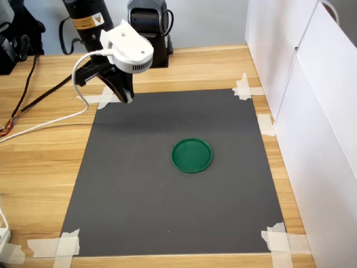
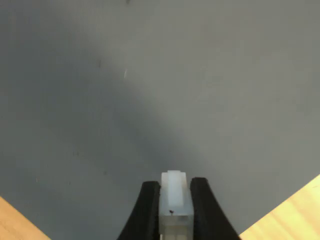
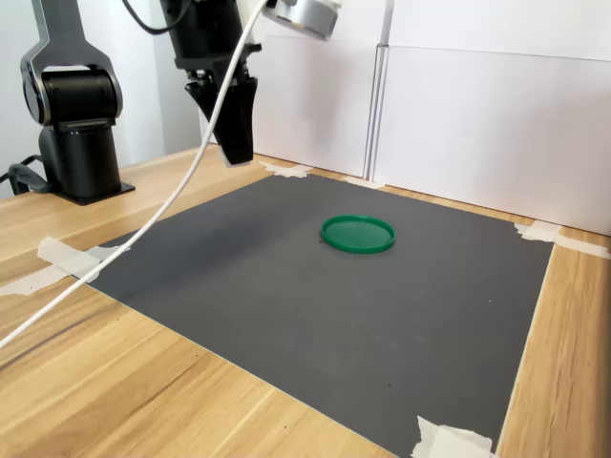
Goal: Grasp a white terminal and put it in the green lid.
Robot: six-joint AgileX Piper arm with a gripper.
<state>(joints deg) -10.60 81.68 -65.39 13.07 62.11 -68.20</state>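
Observation:
In the wrist view the small white terminal (image 2: 173,202) is pinched between my two black fingers, so my gripper (image 2: 173,210) is shut on it. It hangs above the dark mat. In both exterior views my gripper (image 1: 127,97) (image 3: 237,153) is raised over the mat's far corner, near the arm's base; the terminal itself cannot be made out there. The green lid (image 1: 192,154) (image 3: 357,233) lies flat near the middle of the mat, well apart from the gripper, with nothing in it.
The grey mat (image 1: 178,190) is taped to a wooden table (image 1: 39,162). White panels (image 1: 312,111) wall off the first exterior view's right. A white cable (image 1: 50,120) trails from the wrist across the wood. A second black robot base (image 3: 76,124) stands behind.

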